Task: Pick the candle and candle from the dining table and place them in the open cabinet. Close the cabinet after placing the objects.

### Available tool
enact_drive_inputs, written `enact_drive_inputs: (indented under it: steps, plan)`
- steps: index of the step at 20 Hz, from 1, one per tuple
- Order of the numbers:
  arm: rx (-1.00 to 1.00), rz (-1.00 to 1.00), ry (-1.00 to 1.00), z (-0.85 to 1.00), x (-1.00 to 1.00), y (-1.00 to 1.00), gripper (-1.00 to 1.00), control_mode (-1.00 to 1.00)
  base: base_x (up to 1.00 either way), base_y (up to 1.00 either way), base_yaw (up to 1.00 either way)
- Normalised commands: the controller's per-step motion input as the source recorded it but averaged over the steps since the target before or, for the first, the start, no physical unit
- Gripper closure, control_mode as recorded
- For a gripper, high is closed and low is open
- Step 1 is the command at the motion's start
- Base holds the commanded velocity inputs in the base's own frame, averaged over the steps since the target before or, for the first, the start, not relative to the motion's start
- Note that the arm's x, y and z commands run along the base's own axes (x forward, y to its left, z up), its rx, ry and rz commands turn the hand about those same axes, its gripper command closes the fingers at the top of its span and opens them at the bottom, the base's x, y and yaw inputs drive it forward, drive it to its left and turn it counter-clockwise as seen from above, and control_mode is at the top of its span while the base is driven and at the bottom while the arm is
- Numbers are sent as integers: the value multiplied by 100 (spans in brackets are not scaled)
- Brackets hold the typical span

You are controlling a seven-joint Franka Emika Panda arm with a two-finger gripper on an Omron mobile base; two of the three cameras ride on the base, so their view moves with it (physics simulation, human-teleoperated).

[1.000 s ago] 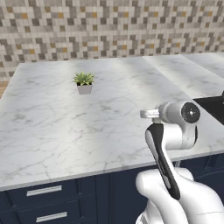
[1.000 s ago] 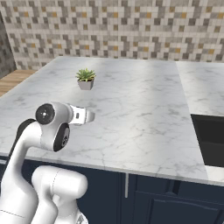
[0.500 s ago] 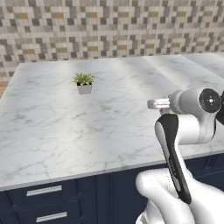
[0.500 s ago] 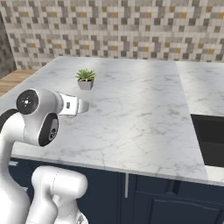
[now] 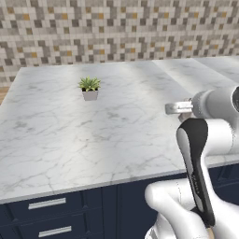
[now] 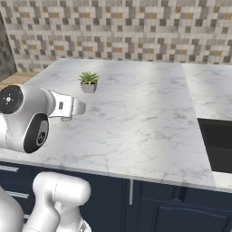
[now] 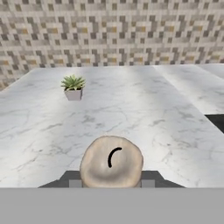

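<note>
In the hand view a grey-beige candle [image 7: 111,164] with a short black wick faces me end-on, and my gripper [image 7: 111,183] is shut on it, a dark fingertip [image 7: 70,178] on each side. It hangs above the near part of the white marble dining table [image 7: 131,109]. From the base cameras my hand [image 5: 178,108] [image 6: 68,108] hovers over the table [image 5: 70,140] [image 6: 145,122] near its front edge, the fingers hidden behind the wrist. The cabinet is out of view.
A small potted green plant [image 5: 89,87] [image 6: 89,81] [image 7: 73,86] stands toward the back of the table. A dark sink recess [image 6: 217,145] lies to the right. Navy drawers with silver handles [image 5: 46,203] sit under the top, and a mosaic tile wall [image 5: 121,28] rises behind.
The arm has pulled back toward the base and its elbow has lifted, carrying the hand and candle with it. The plant and table are unchanged.
</note>
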Motion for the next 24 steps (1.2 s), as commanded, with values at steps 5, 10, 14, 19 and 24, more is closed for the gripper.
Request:
enact_drive_inputs:
  steps: [5, 10, 14, 19, 24]
  plan:
    - [-1, 0, 0, 0, -28, 11, 100, 100, -11, 5, 0]
    - [0, 0, 0, 0, 0, 0, 100, 100, -63, 51, 26]
    - [0, 0, 0, 0, 0, 0, 100, 100, -20, 63, 51]
    - [0, 0, 0, 0, 0, 0, 100, 100, 0, 54, 74]
    - [0, 0, 0, 0, 0, 0, 100, 100, 0, 61, 79]
